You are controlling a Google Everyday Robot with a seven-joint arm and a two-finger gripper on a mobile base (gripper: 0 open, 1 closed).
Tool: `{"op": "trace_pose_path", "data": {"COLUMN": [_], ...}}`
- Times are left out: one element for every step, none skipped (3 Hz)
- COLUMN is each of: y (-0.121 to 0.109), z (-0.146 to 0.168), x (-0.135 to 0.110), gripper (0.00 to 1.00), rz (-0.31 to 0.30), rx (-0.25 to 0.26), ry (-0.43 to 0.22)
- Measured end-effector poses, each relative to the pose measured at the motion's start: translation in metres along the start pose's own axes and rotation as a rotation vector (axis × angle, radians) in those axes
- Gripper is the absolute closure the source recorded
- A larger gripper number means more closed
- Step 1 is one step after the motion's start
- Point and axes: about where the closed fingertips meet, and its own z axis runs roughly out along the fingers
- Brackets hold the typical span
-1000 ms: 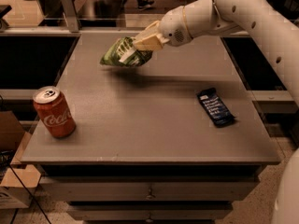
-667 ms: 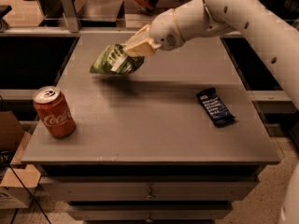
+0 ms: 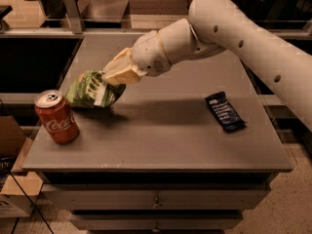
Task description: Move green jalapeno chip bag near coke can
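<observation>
My gripper (image 3: 108,82) is shut on the green jalapeno chip bag (image 3: 87,89), a crinkly light-green snack bag, and holds it a little above the table at the left. The bag hangs tilted from the pale fingers (image 3: 118,69). The coke can (image 3: 56,117), red-orange with white script and a silver top, stands upright near the table's front left corner, just left of and below the bag, with a small gap between them.
A dark blue flat bar wrapper (image 3: 224,111) lies on the right side of the grey table (image 3: 161,140). My white arm (image 3: 234,38) spans in from the upper right. A cardboard box (image 3: 12,184) sits on the floor at the left.
My gripper has carried the chip bag from the table's back middle toward the front left, down closer to the coke can. The can and the wrapper have not moved.
</observation>
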Motion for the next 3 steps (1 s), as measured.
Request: {"op": "trace_pose_path", "data": {"y": [0.032,0.052,0.054], "z": [0.025,0.04,0.043], "x": [-0.002,0.005,0.005], "gripper": [0.82,0.59,0.36], "rz": [-0.006,0.011,0.012], "rx": [-0.045,-0.041,-0.045], "ry": [-0.033,-0.055,-0.054]}}
